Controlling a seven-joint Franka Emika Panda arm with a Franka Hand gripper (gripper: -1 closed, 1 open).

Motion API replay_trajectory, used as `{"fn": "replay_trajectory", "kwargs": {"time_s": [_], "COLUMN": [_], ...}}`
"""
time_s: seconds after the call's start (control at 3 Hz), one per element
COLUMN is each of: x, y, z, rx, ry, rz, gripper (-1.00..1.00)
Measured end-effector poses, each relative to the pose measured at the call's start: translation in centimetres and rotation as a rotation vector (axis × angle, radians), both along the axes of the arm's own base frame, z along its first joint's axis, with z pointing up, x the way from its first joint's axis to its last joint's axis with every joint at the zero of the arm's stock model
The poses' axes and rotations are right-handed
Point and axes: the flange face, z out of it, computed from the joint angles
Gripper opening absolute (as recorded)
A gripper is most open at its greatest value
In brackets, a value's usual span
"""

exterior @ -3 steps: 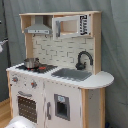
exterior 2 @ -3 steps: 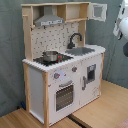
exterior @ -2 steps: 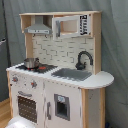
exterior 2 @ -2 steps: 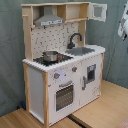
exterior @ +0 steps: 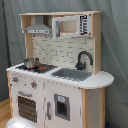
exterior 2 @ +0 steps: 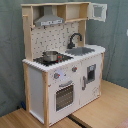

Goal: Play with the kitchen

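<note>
The kitchen (exterior: 60,95) is a white and light-wood toy unit that fills both exterior views. In the first exterior view I see its grey hood (exterior: 37,27), a steel pot (exterior: 31,62) on the stovetop, the black faucet (exterior: 84,59), the sink (exterior: 72,74), the oven door (exterior: 27,107) and a knob (exterior: 15,79). The second exterior view shows the kitchen (exterior 2: 40,85) from its other side, with hood (exterior 2: 49,19), pot (exterior 2: 50,56), faucet (exterior 2: 74,39), sink (exterior 2: 82,50) and oven door (exterior 2: 64,95). My gripper is out of both views.
The kitchen stands on a wooden surface (exterior 2: 107,107) in front of a grey-green curtain (exterior 2: 10,55). An upper cabinet door (exterior 2: 99,11) hangs open. A white rounded shape (exterior: 20,123) lies at the first exterior view's bottom left; I cannot tell what it is.
The arm part that showed at the second exterior view's upper right edge has slid out of the frame. The kitchen itself has not moved.
</note>
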Motion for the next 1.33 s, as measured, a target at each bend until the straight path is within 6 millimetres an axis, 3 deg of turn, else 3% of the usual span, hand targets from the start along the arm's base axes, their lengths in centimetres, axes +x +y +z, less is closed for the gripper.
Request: {"fn": "replay_trajectory", "kwargs": {"time_s": [1.0, 1.33], "x": [-6.0, -5.5], "y": [-3.7, -6.2], "z": [-0.1, -1.0], "rx": [0.042, 0.065], "ry": [-0.043, -0.038], "rz": [-0.140, -0.188], "gripper": [1.00, 1.00]}}
